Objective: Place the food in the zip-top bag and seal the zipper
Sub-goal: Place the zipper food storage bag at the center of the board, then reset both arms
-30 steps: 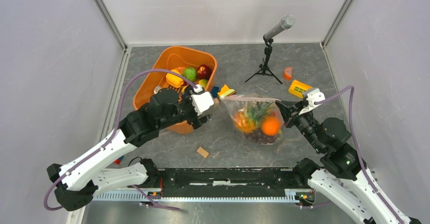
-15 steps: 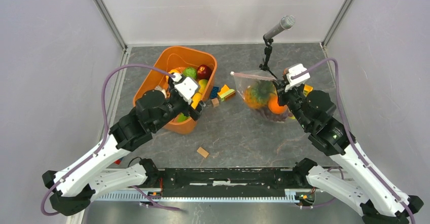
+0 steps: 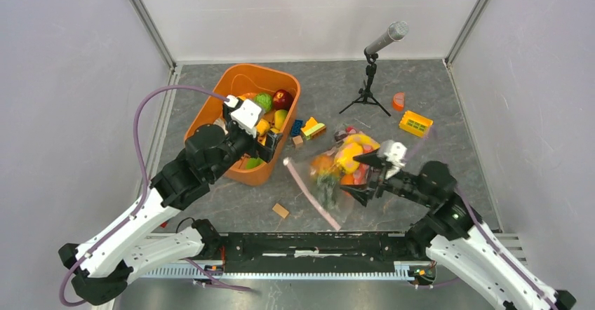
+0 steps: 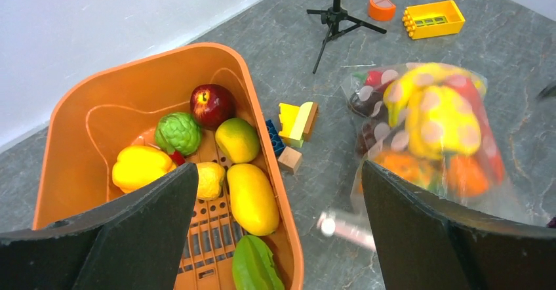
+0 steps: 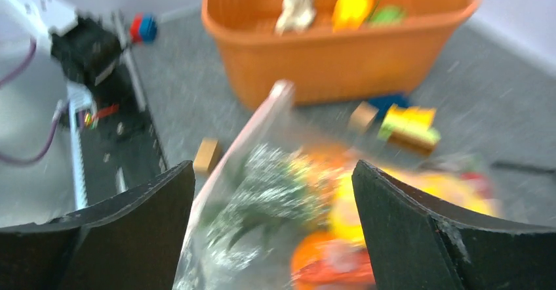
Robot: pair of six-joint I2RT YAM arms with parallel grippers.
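Right end effector (image 3: 349, 175) just swung the bag (image 3: 330, 184) down to centre, fingers apart now. Left end effector (image 4: 278, 168) is apart too. Zipper (image 3: 309, 194) next, I guess.

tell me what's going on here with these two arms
The zip-top bag, packed with toy food, is loose just beyond the open fingers of the right gripper, its pink zipper on the side facing the arm bases. The views are too blurred to tell whether it is sealed. The left gripper hovers open and empty over the orange tub, where more toy fruits lie.
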